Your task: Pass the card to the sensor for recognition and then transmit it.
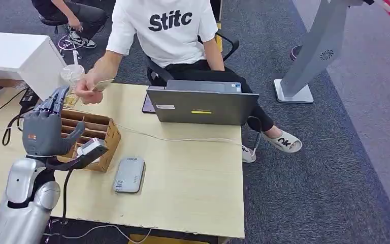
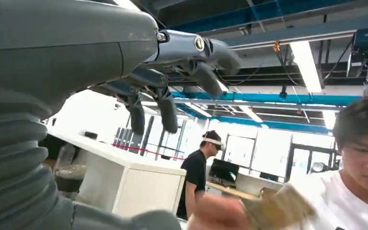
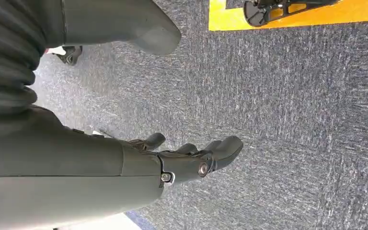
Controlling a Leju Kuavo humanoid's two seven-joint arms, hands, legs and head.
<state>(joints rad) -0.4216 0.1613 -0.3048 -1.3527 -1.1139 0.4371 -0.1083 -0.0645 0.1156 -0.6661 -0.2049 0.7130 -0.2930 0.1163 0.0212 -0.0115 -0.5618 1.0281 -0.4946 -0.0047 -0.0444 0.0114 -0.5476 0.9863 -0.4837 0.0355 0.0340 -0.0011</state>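
- The robot's grey left hand point(image 1: 44, 129) is raised over the left end of the pale wooden desk point(image 1: 193, 183), fingers spread and upright, holding nothing; in the left wrist view the same hand point(image 2: 172, 72) shows dark fingers apart against the ceiling.
- A person in a white printed T-shirt point(image 1: 167, 25) sits behind the desk's far edge — their hand point(image 1: 89, 89) reaches to the far left corner, just beyond the robot's fingertips, and pinches a small pale card point(image 1: 103, 85). In the left wrist view the card is a blur in front of that hand, so its face cannot be read.
- A brown cardboard divider box point(image 1: 104, 134) stands near the left edge, right beside the robot's left hand.
- A flat silver-grey rectangular sensor pad point(image 1: 129, 174) lies on the desk just beside the box, toward the front edge.
- A grey laptop point(image 1: 202, 105) stands open at the far edge, its lid's back toward the robot; a white cable point(image 1: 183, 139) runs across the desk from the box toward the right edge.
- The right hand point(image 3: 191, 158) hangs over blue-grey carpet point(image 3: 292, 120) — fingers loosely apart, nothing held.
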